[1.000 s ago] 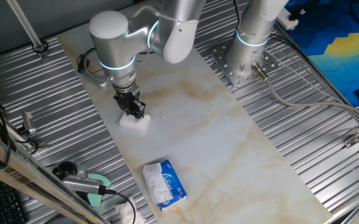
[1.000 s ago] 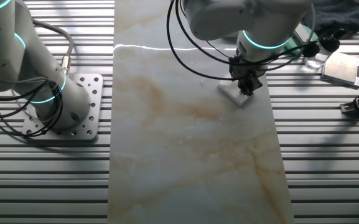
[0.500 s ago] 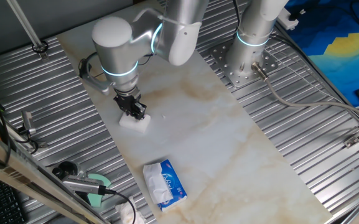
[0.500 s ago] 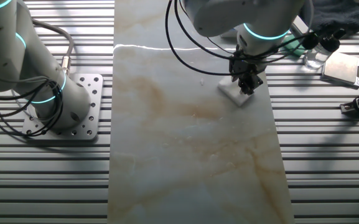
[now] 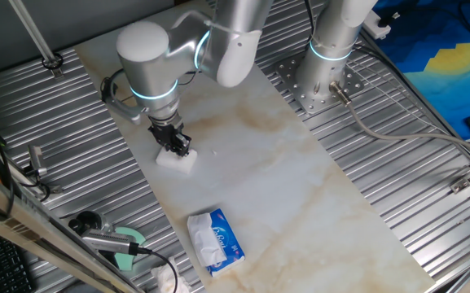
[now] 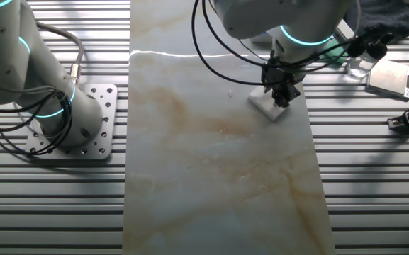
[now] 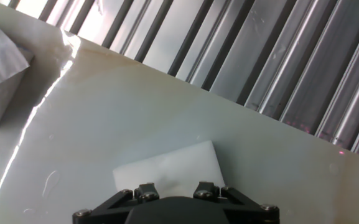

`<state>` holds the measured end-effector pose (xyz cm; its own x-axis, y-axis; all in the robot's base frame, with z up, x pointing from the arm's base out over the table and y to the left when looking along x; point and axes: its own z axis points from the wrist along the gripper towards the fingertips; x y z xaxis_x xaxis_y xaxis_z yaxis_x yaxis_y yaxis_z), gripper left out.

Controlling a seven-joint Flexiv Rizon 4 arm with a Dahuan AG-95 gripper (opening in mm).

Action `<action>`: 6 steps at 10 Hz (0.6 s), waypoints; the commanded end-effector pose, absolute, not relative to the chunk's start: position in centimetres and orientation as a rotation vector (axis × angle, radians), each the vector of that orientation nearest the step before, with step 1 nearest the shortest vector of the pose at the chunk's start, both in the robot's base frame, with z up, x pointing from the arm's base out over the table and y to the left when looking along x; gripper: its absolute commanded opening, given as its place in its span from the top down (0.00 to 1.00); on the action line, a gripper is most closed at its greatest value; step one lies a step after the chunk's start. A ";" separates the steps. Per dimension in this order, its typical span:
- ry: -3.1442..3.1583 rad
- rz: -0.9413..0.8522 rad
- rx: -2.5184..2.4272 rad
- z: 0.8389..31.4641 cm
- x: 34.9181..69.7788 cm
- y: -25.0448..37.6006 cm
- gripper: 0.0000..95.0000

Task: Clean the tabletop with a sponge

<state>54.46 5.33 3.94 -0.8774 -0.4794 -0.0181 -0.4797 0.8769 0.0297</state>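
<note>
The gripper [image 5: 177, 146] is just over the sponge [image 5: 176, 160], jaws partly open. The sponge lies flat on the counter [image 5: 283, 179], close to its long edge beside the ribbed grey metal surface [image 5: 80, 138]. A blue-and-white tissue pack [image 5: 215, 239] sits nearer along the slab, well apart from it

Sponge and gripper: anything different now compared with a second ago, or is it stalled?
Almost nothing. The gripper stays just over the sponge near the tabletop edge, and the sponge has not visibly shifted. Only the arm's upper joints moved slightly, the wrist leaning a little differently. The tissue pack stayed put. Whether the jaws are clamping the sponge cannot be told.
</note>
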 end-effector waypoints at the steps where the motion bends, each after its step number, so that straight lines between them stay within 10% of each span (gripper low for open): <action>1: 3.016 0.052 -0.795 4.1 54.4 4.9 0.60; 6: 3.006 0.061 -0.832 4.6 56.3 3.5 0.60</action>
